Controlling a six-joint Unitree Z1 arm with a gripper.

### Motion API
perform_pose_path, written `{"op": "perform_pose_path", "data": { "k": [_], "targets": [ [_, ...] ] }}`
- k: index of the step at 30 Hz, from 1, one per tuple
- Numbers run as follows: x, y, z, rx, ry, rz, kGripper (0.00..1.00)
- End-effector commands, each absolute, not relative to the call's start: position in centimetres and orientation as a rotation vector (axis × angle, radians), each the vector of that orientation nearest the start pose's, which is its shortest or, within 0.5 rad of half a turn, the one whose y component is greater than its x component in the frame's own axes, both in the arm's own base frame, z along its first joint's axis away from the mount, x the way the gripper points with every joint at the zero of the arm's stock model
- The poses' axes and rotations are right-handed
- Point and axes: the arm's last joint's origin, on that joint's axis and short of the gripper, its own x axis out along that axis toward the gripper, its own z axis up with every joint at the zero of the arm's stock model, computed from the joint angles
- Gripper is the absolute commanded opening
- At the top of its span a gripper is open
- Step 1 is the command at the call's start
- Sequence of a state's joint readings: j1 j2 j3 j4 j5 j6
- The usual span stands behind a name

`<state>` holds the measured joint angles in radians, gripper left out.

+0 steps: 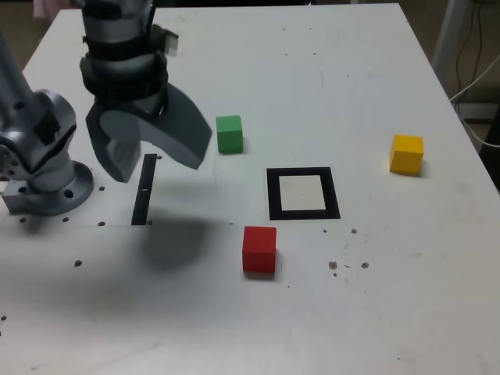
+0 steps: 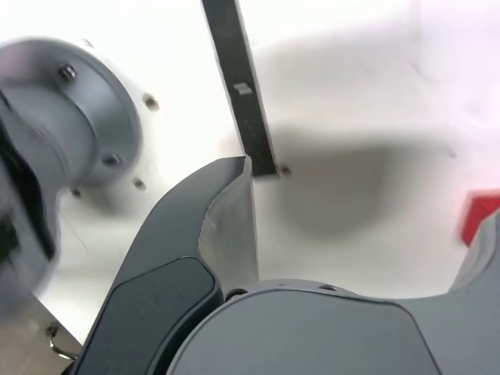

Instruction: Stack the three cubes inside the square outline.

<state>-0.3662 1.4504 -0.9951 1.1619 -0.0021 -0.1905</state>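
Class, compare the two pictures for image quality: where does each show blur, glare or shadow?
Exterior view: mostly sharp; the hand is open and casts a soft shadow on the table below it. Wrist view: the table is overexposed to near white, the arm's base and the red cube at the frame edge are blurred, and a broad shadow lies beside the black strip.

I can read no text, label, brand, number or sign in either view from here. The only thing close to a marking is a small pale patch on the thin black strip (image 1: 144,190) lying on the table (image 1: 375,312); in the wrist view it shows as a blurred light rectangle on that strip (image 2: 244,90), and I cannot make out any characters on it.
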Motion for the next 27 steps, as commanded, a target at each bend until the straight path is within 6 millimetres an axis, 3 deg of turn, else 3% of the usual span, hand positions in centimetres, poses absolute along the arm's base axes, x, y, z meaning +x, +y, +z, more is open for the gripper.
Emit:
{"op": "perform_pose_path", "data": {
  "k": [1, 7, 11, 27],
  "targets": [
    [17.2, -7.7, 29.3, 0.151, 1.605, -0.135, 1.00],
    [20.2, -11.2, 29.9, 0.159, 1.612, -0.140, 1.00],
    [21.9, -12.5, 29.5, 0.155, 1.629, -0.122, 1.00],
    [26.9, -15.2, 23.4, 0.112, 1.664, -0.078, 0.98]
  ]
}}
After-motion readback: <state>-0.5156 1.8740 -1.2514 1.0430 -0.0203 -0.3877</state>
